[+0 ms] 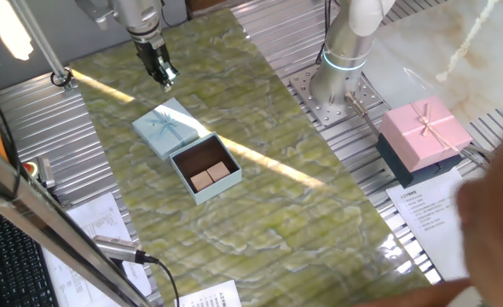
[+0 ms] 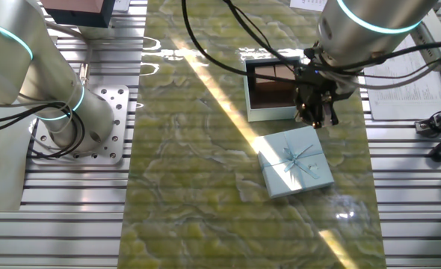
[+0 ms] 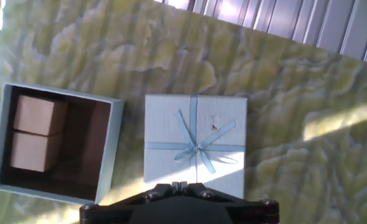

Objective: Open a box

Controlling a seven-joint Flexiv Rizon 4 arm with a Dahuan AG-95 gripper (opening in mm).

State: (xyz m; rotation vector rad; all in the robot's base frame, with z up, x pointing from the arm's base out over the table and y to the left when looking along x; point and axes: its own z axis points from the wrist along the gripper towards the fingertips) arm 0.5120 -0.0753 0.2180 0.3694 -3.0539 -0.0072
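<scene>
The pale-blue box stands open on the green marbled mat. Its base [image 1: 205, 169] shows a brown interior with two tan blocks [image 1: 211, 176]. The lid [image 1: 168, 128], with its ribbon bow up, lies flat beside the base, with a gap between them. My gripper [image 1: 164, 77] hangs above the mat, just beyond the lid, with its fingers together and nothing in them. In the other fixed view the gripper [image 2: 318, 116] is over the gap between base [image 2: 271, 91] and lid [image 2: 297, 161]. The hand view looks down on the lid [image 3: 196, 146], the base [image 3: 56, 143] and my gripper [image 3: 180, 185].
A larger pink-lidded box [image 1: 424, 132] with a dark base stands on the ribbed metal table at the right. A second arm's base [image 1: 341, 68] is bolted beside the mat. Papers [image 1: 430, 213] and a keyboard [image 1: 8, 264] lie at the near edges.
</scene>
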